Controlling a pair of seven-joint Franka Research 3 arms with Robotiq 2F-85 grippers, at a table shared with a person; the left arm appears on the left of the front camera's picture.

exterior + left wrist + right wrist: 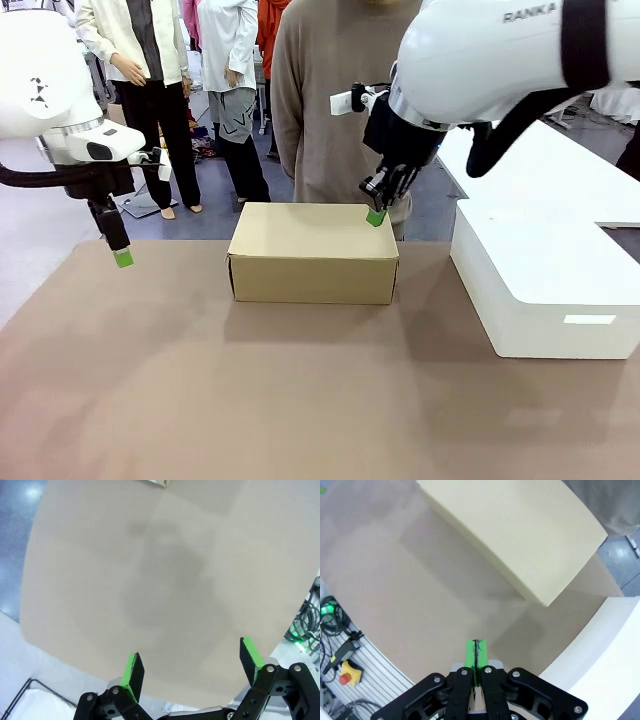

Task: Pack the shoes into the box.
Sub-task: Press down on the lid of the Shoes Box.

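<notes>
My right arm's fingers (476, 652) are pressed together with nothing between them, hanging high up, just on my side of the near right corner of the box (313, 250); my left arm's fingers (192, 672) are spread wide and empty, well off to the left over bare table (200, 380).

Going from the biggest thing down: the table runs brown and flat under both arms. The white block (545, 270) sits at the right, just beside the box but apart from it. The box stands near the far middle of the table, lid down flat, its long axis running left to right across my view. A person (335, 100) stands right behind it at the far edge.

I cannot see the shoes anywhere, so I take it they are either inside under the closed lid or not yet brought.

The relation that matters: the box lies below and slightly beyond the right fingers, which are by far the nearer pair. From the right wrist view the lid's corner points down toward the fingers. If the lid needs lifting or pressing, I judge the right arm is placed for it.
</notes>
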